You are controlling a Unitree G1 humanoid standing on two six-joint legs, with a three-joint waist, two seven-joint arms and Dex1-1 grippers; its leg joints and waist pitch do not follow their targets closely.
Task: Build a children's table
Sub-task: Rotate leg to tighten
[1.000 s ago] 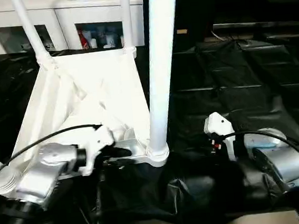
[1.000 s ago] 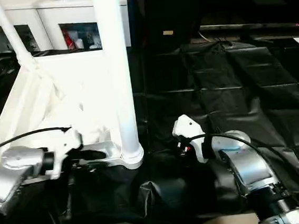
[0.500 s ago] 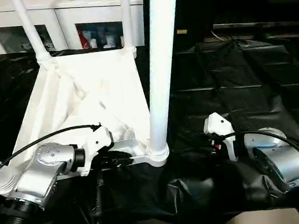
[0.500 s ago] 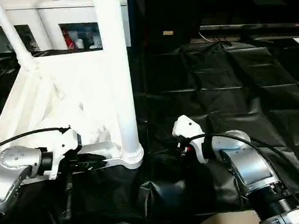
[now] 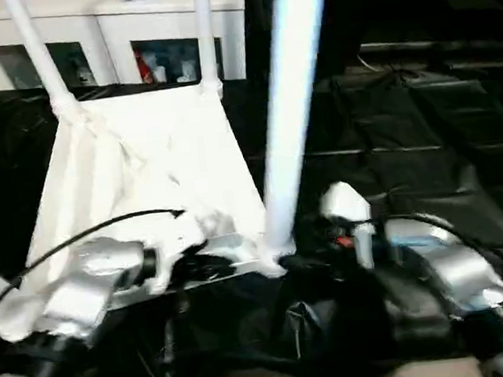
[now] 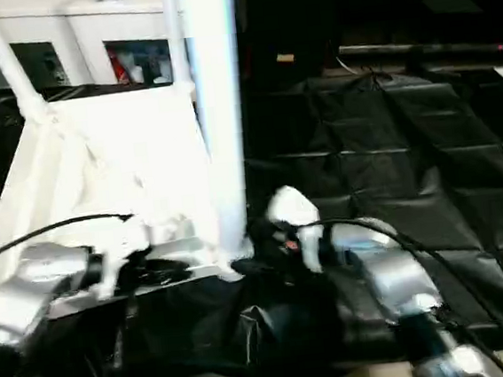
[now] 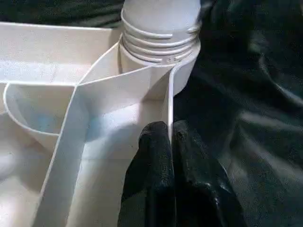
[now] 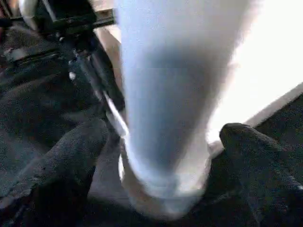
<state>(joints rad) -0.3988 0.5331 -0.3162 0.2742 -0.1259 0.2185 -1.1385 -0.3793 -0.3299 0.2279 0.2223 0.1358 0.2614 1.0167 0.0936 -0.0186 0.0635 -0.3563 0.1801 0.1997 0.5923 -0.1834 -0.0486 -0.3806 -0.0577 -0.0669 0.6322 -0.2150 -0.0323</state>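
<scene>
Black sheeting (image 5: 425,136) covers the floor; on it lies the upturned tabletop (image 5: 142,163), legs rising from its corners. At its near right corner, the right gripper (image 8: 161,156) stands spread around a leg (image 5: 286,132). The left gripper (image 7: 171,142) pinches the near rim.

No readable text, labels or numbers anywhere.

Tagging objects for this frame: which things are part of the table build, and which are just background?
Job:
- tabletop, upside down
- near leg, standing in a corner socket
- two far legs
- left gripper, shut on the tabletop's rim
- right gripper, open around the near leg's base

Background:
- cabinet
- black sheet
</scene>
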